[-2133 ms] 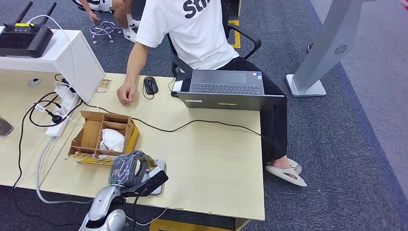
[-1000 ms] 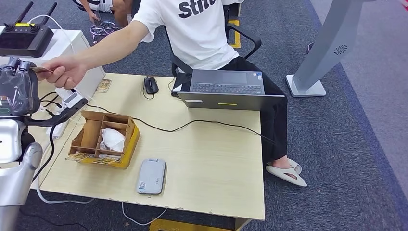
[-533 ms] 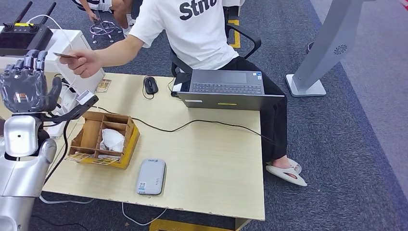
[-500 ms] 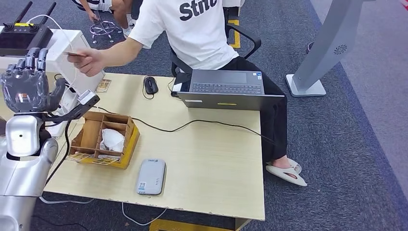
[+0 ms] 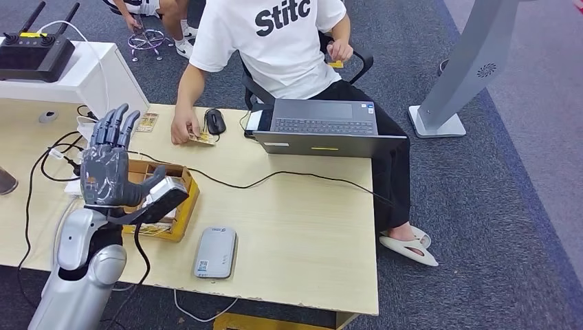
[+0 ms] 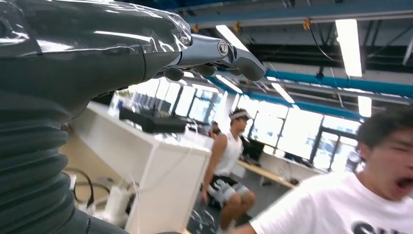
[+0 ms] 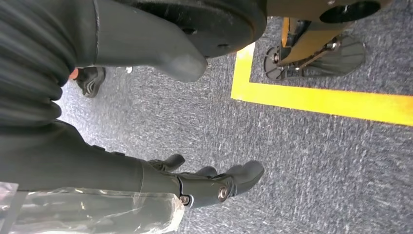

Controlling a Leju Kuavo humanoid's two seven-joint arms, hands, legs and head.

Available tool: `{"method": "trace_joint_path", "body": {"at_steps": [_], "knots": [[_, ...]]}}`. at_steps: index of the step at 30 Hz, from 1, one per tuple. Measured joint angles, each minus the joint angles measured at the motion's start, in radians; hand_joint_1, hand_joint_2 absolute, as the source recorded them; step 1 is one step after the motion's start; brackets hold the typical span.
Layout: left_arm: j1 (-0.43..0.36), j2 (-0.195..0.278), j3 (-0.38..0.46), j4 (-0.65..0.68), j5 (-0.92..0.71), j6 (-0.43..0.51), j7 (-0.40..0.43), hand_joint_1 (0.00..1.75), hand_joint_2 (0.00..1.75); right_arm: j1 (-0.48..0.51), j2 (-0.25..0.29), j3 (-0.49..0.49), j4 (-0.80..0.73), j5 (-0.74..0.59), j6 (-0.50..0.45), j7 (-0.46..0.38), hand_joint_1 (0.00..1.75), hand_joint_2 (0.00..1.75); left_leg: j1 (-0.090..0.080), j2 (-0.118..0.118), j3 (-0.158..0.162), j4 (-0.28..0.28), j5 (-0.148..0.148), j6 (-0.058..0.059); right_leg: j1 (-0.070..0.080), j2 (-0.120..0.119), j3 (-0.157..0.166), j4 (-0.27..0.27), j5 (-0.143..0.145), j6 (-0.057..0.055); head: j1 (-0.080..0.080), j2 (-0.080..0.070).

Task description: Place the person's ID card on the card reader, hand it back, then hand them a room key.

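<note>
Left hand: the robot's left hand [image 5: 110, 165] is raised over the near left part of the table [image 5: 302, 234], fingers spread and pointing up, holding nothing.
Right hand: the right hand [image 7: 195, 185] hangs beside the body above grey carpet, fingers loosely extended and empty.
ID card: a small tan card [image 5: 201, 138] lies on the far side of the table under the seated person's hand [image 5: 184, 128], just beside a black mouse [image 5: 215, 122].
Card reader: the flat grey reader [image 5: 216, 252] sits near the front edge with nothing on it.
Cardboard box: a divided box [image 5: 180, 196] sits just behind the raised hand (probably where room keys are kept, though its contents cannot be made out).
Step in hand: the ID card appears to be back with the person, so the room key handover seems to be next.
Next move: it calls for the left hand to lower to a key card, pinch it and offer it to the person.
</note>
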Motion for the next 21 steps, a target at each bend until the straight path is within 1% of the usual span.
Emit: {"method": "trace_joint_path", "body": {"at_steps": [3, 6, 11, 16, 21], "knots": [[0.076, 0.002, -0.016, -0.081, 0.047, -0.056, 0.01, 0.0, 1.75, 0.003, 0.0, -0.011, 0.0, -0.014, -0.004, -0.006, 0.0, 1.75, 0.0, 0.0, 0.0, 0.0, 0.0, 0.0, 0.0, 0.0, 0.0, 0.0, 0.0, 0.0, 0.0, 0.0], [0.137, 0.032, -0.019, -0.148, 0.079, -0.127, 0.025, 0.0, 1.75, 0.004, 0.0, -0.022, 0.001, -0.028, -0.006, -0.012, 0.0, 1.75, 0.001, 0.0, 0.0, -0.001, 0.0, 0.0, 0.0, 0.0, 0.0, 0.0, 0.0, 0.0, 0.0, 0.0], [0.202, 0.128, -0.019, -0.239, 0.098, -0.204, 0.047, 0.0, 1.75, 0.008, -0.001, -0.039, 0.005, -0.045, 0.0, -0.012, 0.0, 1.75, 0.001, 0.0, 0.0, -0.001, 0.0, 0.0, 0.001, -0.001, 0.0, 0.001, 0.0, 0.0, 0.0, 0.0], [0.228, 0.2, -0.019, -0.295, 0.102, -0.252, 0.07, 0.0, 1.75, 0.008, -0.001, -0.047, 0.006, -0.054, -0.002, -0.015, 0.0, 1.75, 0.001, 0.0, 0.0, -0.001, 0.0, 0.0, 0.001, -0.001, 0.0, 0.001, 0.0, 0.0, 0.0, 0.0], [0.245, 0.285, -0.017, -0.34, 0.112, -0.309, 0.085, 0.0, 1.75, 0.009, -0.001, -0.06, 0.006, -0.069, -0.015, -0.022, 0.0, 1.75, 0.001, 0.0, 0.0, -0.001, 0.0, 0.0, 0.001, -0.001, 0.0, 0.001, 0.0, 0.0, 0.0, 0.0]]}}
